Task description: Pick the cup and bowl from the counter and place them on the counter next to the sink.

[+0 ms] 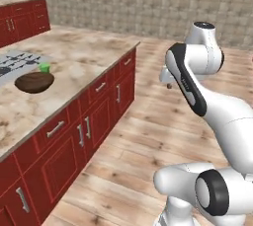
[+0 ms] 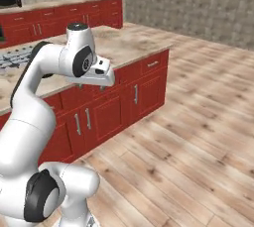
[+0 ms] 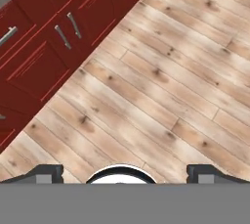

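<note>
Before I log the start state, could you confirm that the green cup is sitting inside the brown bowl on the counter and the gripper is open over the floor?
Not quite: the cup stands on the counter just behind the bowl, not inside it, as the left base view shows. The rest holds: the gripper is open over the wooden floor.

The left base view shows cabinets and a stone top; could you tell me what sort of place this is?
Most likely a kitchen: a tan marble counter over red cabinets, with a cooktop beside the bowl and cup.
</note>
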